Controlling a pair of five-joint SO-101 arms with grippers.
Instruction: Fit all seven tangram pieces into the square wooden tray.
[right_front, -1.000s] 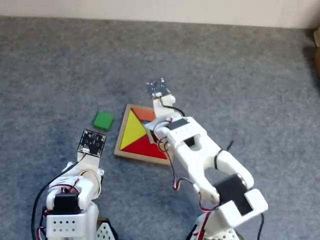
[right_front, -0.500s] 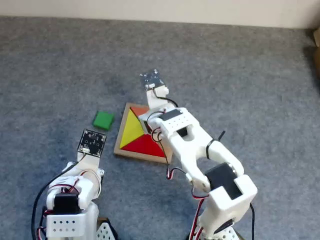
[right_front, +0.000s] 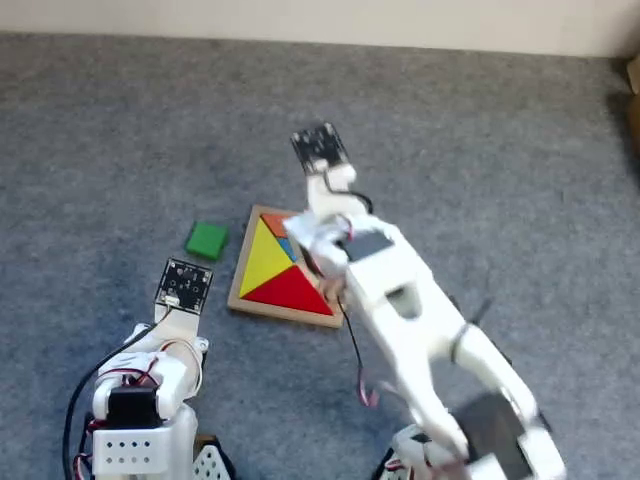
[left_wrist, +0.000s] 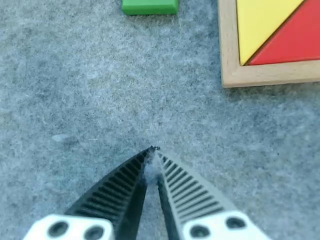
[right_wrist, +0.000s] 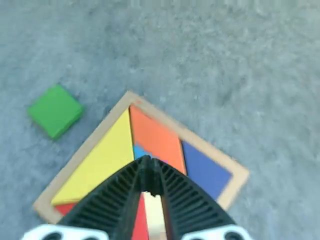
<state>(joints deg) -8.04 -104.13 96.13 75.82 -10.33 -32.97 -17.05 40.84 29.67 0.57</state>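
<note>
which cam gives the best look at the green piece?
Right wrist view: the green piece shows whole, top and side faces, apart from the tray. High view has it whole too, beside the tray. Left wrist view cuts it at the frame edge.

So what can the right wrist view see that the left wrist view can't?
Extra in the right wrist view: the orange piece, the dark blue piece and the right end effector, shut. Extra in the left wrist view: the left end effector, shut. Shared: the green square, the wooden tray, the yellow triangle and the red triangle.
</note>
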